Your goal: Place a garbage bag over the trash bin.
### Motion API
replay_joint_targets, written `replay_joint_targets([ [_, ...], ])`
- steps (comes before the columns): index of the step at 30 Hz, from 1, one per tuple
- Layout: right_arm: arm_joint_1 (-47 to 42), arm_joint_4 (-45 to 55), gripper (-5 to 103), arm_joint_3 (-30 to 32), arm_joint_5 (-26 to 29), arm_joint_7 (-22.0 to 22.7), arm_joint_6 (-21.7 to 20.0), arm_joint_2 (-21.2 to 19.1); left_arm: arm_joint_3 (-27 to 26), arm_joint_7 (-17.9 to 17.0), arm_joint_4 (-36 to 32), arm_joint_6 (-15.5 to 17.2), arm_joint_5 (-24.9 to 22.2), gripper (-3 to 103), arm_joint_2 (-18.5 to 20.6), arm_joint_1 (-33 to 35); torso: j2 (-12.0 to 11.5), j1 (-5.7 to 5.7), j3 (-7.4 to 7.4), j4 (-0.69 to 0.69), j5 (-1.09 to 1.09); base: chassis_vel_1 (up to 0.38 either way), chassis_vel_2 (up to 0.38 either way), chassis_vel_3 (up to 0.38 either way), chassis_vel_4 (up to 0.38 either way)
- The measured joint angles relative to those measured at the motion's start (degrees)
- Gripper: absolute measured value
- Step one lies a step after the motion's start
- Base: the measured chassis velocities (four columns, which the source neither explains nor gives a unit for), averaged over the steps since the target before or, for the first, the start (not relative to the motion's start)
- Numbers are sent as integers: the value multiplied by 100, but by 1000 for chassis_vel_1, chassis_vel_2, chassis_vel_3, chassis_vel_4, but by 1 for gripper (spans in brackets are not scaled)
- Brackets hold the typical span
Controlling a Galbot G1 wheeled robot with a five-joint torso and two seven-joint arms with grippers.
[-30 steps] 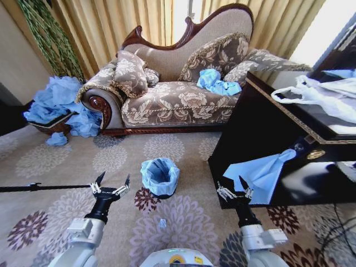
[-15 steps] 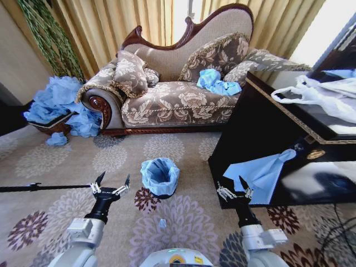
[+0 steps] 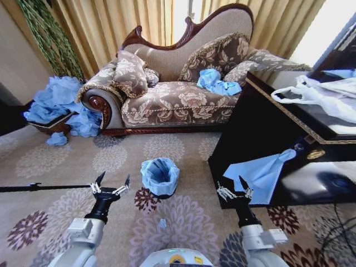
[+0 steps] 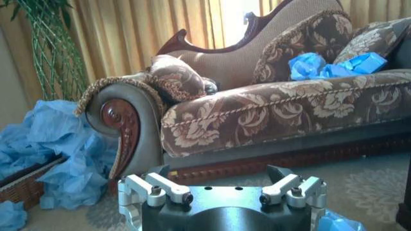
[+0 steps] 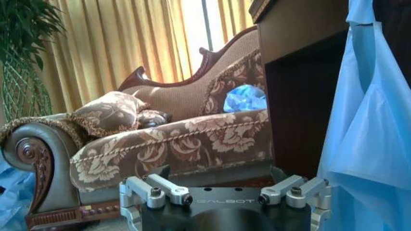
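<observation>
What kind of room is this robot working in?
Probably a living room or hotel lounge: an ornate sofa with patterned cushions, long gold curtains behind it, and a floral carpet underfoot. A small bin lined with a blue bag stands on the carpet.

Garbage bag (image 3: 160, 173): light blue, lining a black trash bin (image 3: 164, 194); further light-blue bags in a heap (image 3: 58, 105) by a brown woven basket (image 3: 51, 127), on the sofa (image 3: 167, 103) seat, and draped over the black, gold-trimmed cabinet (image 3: 267, 133), which also carries a white translucent bag (image 3: 320, 94). Sofa: brown-and-cream floral upholstery, dark red-brown carved wood frame, gold fringe. Carpet (image 3: 111, 161): beige with maroon and mauve flower medallions; curtains (image 3: 111, 25) golden yellow; plant (image 3: 47, 33) green.
</observation>
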Motion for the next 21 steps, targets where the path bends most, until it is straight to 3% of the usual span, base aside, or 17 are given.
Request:
replay_joint_targets([
  [21, 0, 0, 100, 0, 0, 0, 0, 0, 0, 0, 0, 0, 0, 100, 0, 0, 0, 0, 0, 0, 0, 0, 0, 0, 0],
])
